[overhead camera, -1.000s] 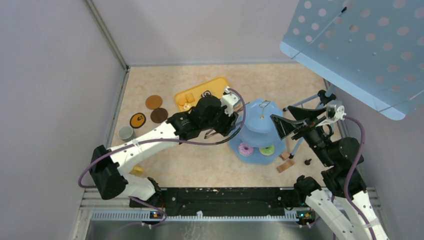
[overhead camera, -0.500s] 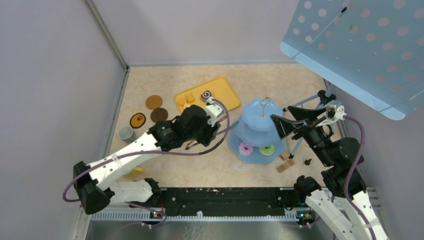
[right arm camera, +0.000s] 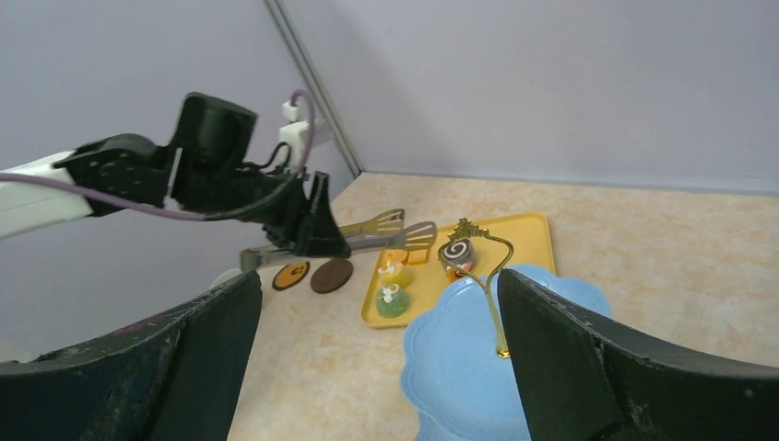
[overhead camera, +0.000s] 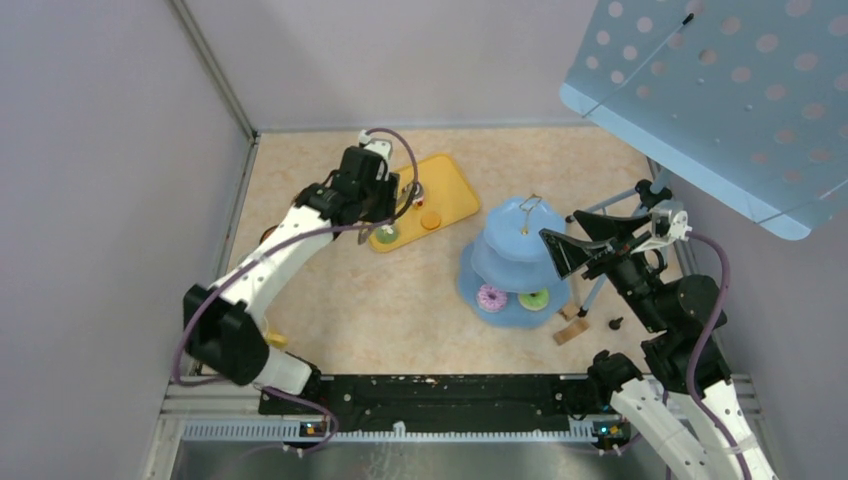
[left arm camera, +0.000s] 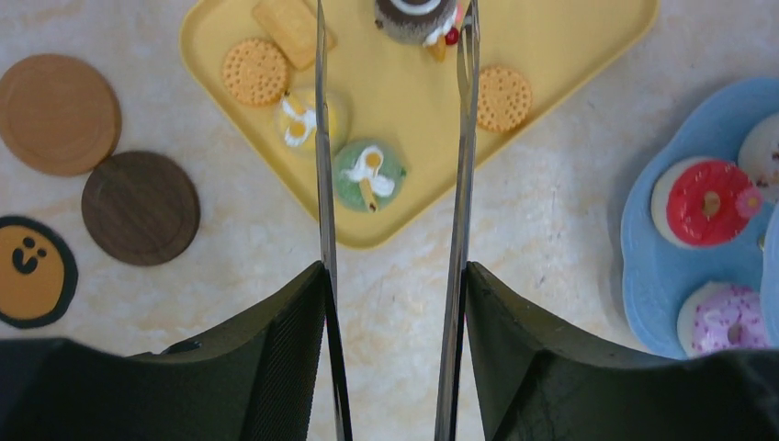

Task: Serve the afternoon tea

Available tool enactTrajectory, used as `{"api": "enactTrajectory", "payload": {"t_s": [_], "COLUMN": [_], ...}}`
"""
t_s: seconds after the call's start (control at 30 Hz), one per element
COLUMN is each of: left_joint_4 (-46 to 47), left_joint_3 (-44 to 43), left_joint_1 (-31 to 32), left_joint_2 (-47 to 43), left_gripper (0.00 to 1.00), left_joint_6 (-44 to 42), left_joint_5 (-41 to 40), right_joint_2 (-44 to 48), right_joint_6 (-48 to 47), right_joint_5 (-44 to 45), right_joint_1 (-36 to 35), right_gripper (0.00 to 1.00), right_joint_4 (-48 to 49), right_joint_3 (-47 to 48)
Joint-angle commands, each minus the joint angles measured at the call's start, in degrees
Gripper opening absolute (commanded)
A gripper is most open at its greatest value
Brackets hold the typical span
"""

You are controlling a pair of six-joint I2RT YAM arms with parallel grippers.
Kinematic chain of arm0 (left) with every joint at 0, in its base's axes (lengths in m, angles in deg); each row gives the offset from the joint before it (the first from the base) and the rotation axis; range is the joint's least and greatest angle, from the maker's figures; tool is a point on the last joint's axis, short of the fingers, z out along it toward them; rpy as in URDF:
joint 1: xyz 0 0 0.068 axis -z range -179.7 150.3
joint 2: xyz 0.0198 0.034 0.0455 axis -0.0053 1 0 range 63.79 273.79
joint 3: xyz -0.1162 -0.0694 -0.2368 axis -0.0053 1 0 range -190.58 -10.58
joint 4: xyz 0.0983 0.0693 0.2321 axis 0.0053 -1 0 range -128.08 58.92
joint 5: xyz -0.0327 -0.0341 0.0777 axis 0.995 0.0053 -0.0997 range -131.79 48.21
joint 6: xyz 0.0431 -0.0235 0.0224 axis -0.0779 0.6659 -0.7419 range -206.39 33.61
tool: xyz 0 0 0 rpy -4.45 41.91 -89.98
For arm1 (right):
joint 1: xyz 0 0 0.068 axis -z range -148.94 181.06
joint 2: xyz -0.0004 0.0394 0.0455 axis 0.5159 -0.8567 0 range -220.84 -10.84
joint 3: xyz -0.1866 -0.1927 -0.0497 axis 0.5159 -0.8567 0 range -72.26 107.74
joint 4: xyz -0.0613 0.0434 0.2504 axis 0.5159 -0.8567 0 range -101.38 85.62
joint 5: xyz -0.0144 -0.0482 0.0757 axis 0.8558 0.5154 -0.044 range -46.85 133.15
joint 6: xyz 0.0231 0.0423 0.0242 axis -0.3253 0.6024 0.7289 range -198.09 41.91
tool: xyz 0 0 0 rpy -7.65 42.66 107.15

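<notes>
My left gripper (left arm camera: 395, 276) is shut on the long metal tongs (left arm camera: 321, 138), whose two arms stand apart over the yellow tray (left arm camera: 551, 55). A chocolate swirl cake (left arm camera: 413, 16) lies between the arms near their tips. A green cupcake (left arm camera: 369, 175) sits on the tray between them, closer to my fingers. A yellow cupcake (left arm camera: 303, 115) and round orange biscuits (left arm camera: 255, 71) also lie on the tray. The pale-blue stand (overhead camera: 515, 255) holds a pink donut (overhead camera: 491, 298) and a green one (overhead camera: 534, 299). My right gripper (overhead camera: 570, 245) is held open just to the right of the stand's top tier (right arm camera: 459, 367), holding nothing.
Brown coasters (left arm camera: 57, 114) (left arm camera: 141, 208) and an orange smiley one (left arm camera: 32, 271) lie left of the tray. The stand's gold handle (right arm camera: 491, 276) rises beyond my right fingers. Small wooden blocks (overhead camera: 572, 330) lie right of the stand. A perforated blue panel (overhead camera: 720, 90) overhangs the right side.
My left arm has swung away from the stand, back and to the left, carrying the tongs over the yellow tray. The right arm has stayed still.
</notes>
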Motion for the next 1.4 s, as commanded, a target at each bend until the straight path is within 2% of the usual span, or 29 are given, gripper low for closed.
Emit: {"api": "enactTrajectory", "payload": {"t_s": [0.0,0.2,0.47,0.6,0.77,0.93,1.07,1.37], "left_joint_4": [4.2,6.36,8.52,8.41,6.81,6.59,4.97,1.31], "left_joint_3": [-8.79,-13.02,-14.27,-14.61,-16.38,-16.42,-16.92,-16.67], "left_joint_1": [-0.73,-1.25,-1.36,-1.46,-1.58,-1.54,-1.56,-1.56], "left_joint_2": [9.24,16.98,21.72,23.32,25.76,26.2,26.0,18.22], "left_gripper": [0.61,0.64,0.66,0.66,0.62,0.52,0.49,0.39], "left_joint_6": [1.52,-1.24,-5.69,-6.02,-6.13,-5.66,-5.69,-6.23], "left_joint_5": [-1.07,-2.01,3.1,3.13,2.28,2.97,2.48,1.07], "right_joint_2": [0.11,0.68,0.39,0.35,0.36,0.45,0.69,0.8], "right_joint_6": [-0.08,0.2,0.15,0.61,0.71,0.78,0.78,1.33], "right_joint_5": [-0.36,-0.07,-0.05,-0.2,-0.33,-0.33,-0.26,-0.22], "right_joint_1": [0.43,0.5,0.48,0.48,0.5,0.49,0.46,0.41], "right_gripper": [0.97,0.97,0.97,0.97,0.97,0.97,0.97,0.97], "right_joint_4": [2.69,2.1,2.72,3.16,3.39,3.3,3.04,3.38], "right_joint_3": [0.08,-0.19,-0.63,-0.98,-0.98,-0.85,-0.56,-0.58]}}
